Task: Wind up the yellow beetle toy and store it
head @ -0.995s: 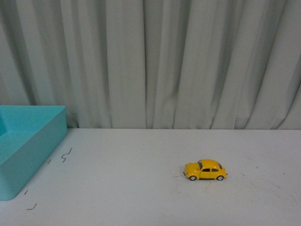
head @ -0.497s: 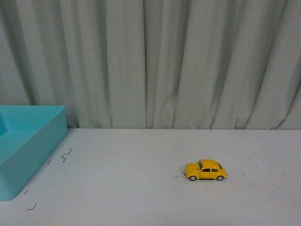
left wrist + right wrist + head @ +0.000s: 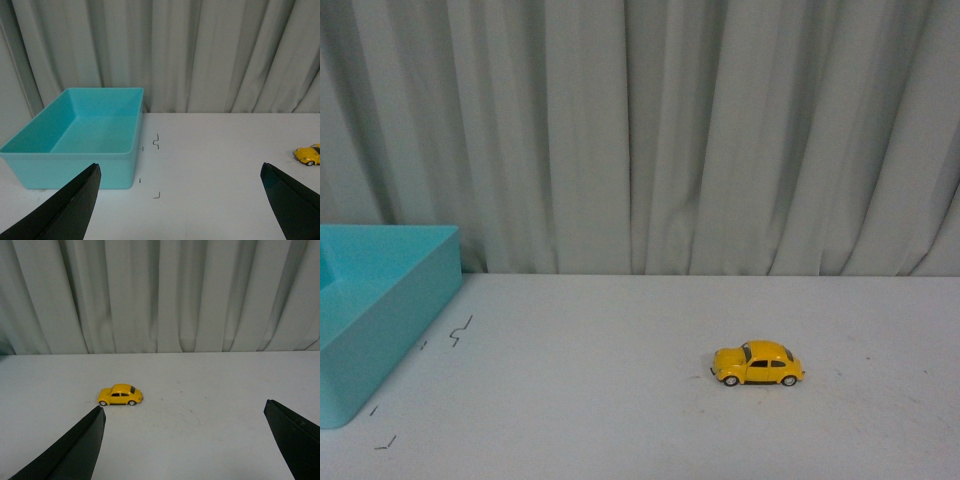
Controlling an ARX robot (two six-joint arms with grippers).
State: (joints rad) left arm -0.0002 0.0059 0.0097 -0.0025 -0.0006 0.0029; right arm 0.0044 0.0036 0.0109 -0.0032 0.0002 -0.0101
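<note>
One yellow beetle toy (image 3: pixel 757 363) stands on its wheels on the white table (image 3: pixel 620 420). It is right of centre, side-on to the robot, and roughly midway between the near and far edges. Bare table surface surrounds the toy on all sides, and no other object touches it.

One teal bin (image 3: pixel 390 310) sits at the left side of the table, open side up, with straight walls and a flat rim. Its right-hand wall runs obliquely toward the far edge. The bin and the toy are well apart, with a broad stretch of open table between them. Several small black marks (image 3: pixel 460 331) lie on the surface just right of the bin's wall.

The far edge of the table meets one pleated grey curtain (image 3: pixel 640 130), which closes off the whole background. The table continues right of the toy to the limit of the front view.

There are two claws, neither of them in the front view. The left claw (image 3: pixel 179 168) has its jaws spread wide and grips nothing. Its view shows the bin to the left and the toy at the far right margin. The right claw (image 3: pixel 184 406) is likewise spread wide and grips nothing. The toy lies on the table beyond its left finger (image 3: pixel 75 452), clear of it.
</note>
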